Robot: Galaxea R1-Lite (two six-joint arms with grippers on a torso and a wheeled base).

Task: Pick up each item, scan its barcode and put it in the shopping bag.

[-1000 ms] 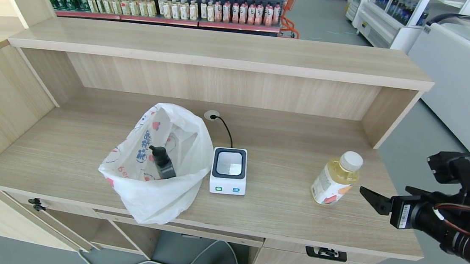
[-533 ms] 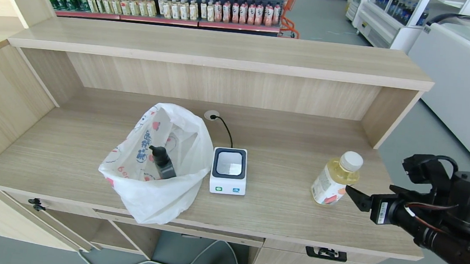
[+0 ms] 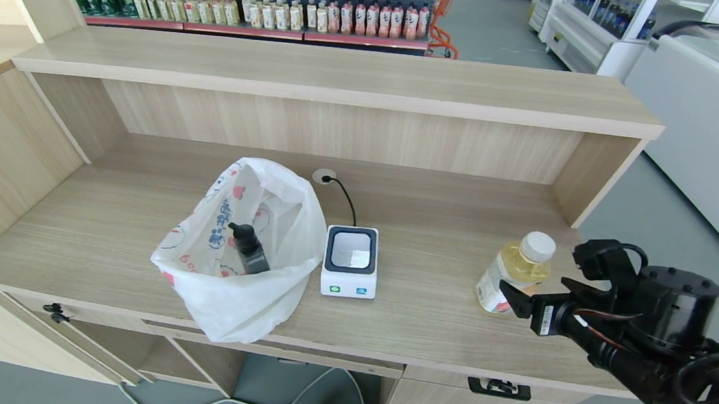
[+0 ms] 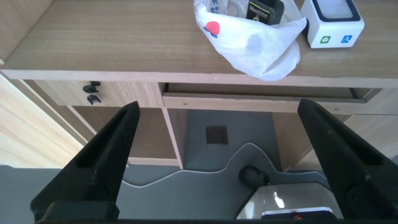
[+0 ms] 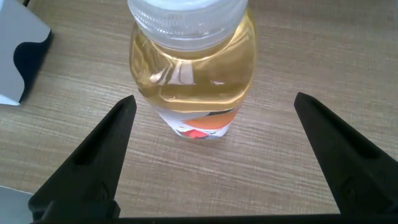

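Yellow drink bottle on the surface, open right end effector just beside it

The clear plastic bottle of yellow drink, with a white cap and a white-and-orange label, stands on the right part of the light wooden surface. The right end effector faces it with fingers spread wider than the bottle, holding nothing. Well apart to the left sits the white box-shaped barcode scanner, its black cable running to a hole at the back. Just beside the scanner is the white printed plastic shopping bag, mouth open, with a dark pump bottle inside. The left end effector hangs wide open and empty, above the surface's height and out past its front edge.
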